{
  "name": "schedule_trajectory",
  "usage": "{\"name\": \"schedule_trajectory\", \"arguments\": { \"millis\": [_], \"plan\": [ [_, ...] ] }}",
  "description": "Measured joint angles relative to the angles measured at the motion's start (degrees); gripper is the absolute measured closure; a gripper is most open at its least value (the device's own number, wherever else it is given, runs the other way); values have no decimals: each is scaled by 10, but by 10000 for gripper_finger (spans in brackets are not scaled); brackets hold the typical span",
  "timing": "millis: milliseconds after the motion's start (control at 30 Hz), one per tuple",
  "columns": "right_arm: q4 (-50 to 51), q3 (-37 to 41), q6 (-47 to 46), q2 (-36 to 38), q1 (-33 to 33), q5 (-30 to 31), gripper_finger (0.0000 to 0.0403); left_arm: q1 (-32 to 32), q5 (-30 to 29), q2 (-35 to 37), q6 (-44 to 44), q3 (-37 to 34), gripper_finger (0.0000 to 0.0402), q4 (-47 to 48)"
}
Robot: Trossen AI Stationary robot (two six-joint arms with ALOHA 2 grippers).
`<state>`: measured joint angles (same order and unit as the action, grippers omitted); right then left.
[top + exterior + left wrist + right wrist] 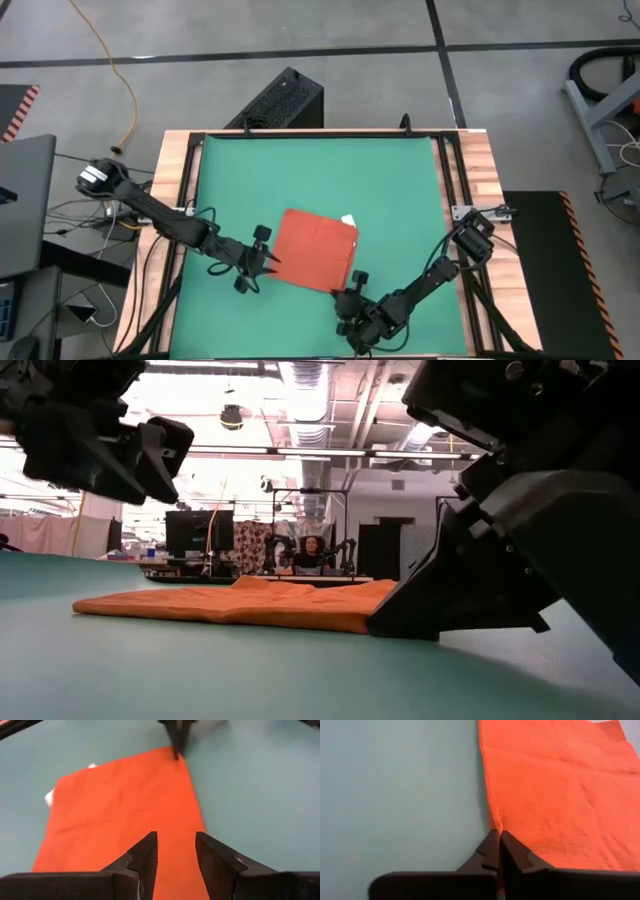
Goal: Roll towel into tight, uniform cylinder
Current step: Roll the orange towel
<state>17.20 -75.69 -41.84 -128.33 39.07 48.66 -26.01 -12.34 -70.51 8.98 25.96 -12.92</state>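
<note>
The orange-red towel (315, 250) lies flat on the green mat (400, 180), its small white tag (348, 219) at the far right corner. My left gripper (270, 262) hovers open above the towel's left edge (165, 820). In the low view it is clear of the mat (150, 455). My right gripper (347, 291) is down at the towel's near right corner, its fingers shut (498, 835). My right gripper's shut fingertips (506, 842) meet on the towel's near right corner (496, 826), right at the edge, which puckers slightly there. The fingers slant down from the table's near right side. The towel stays flat on the mat (240, 605).
A wooden frame (175, 200) borders the mat, and bare mat lies on all sides of the towel. A black box (285, 100) stands beyond the far edge. A person (313, 550) sits in the room behind.
</note>
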Motion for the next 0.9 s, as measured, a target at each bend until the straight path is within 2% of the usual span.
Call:
{"name": "schedule_trajectory", "arguments": {
  "millis": [233,333,433,600,733,833,900],
  "plan": [
    [15,-19,10,3,3,-3,390,12,16,-147,80,0,278,-105],
    [42,-34,13,8,3,-7,396,23,16,-209,83,0,278,-144],
    [83,-46,-19,18,2,-15,396,31,20,-242,59,1,278,-161],
    [139,-44,-59,49,-2,-32,396,33,46,-247,6,2,278,-141],
    [191,-45,-107,76,-4,-49,396,33,96,-242,-41,3,278,-106],
    [198,-46,-94,81,-12,-54,396,32,107,-240,-41,3,278,-126],
    [201,-45,-81,81,-19,-78,396,31,115,-224,-30,9,278,-125]
  ]
}}
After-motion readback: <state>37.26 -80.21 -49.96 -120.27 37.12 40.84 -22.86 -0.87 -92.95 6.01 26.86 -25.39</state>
